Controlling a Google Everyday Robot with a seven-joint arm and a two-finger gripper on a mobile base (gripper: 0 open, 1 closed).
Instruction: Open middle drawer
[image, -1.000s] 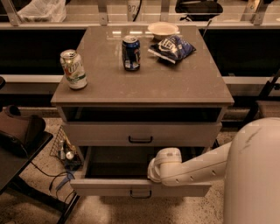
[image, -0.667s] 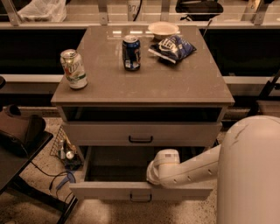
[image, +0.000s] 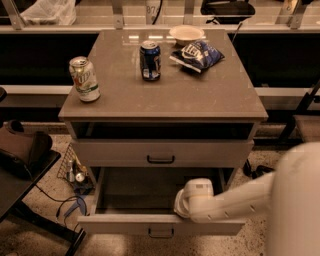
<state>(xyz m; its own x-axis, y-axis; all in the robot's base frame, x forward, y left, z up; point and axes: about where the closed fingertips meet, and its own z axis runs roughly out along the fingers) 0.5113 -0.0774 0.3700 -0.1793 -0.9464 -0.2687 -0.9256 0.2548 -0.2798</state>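
The robot's body (image: 300, 200) fills the lower right, blurred and cut off by the frame. The middle drawer (image: 125, 225) stands pulled out at lower centre, its inside dark. The tool (image: 189, 201) sits over the drawer's front right; I cannot tell its opening or hold.

Middle drawer (image: 117, 225) standing open, end effector (image: 183, 206) just behind its front edge

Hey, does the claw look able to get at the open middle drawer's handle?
Probably not: the claw is at the front edge of the middle drawer, inside it, with the front panel between claw and handle.
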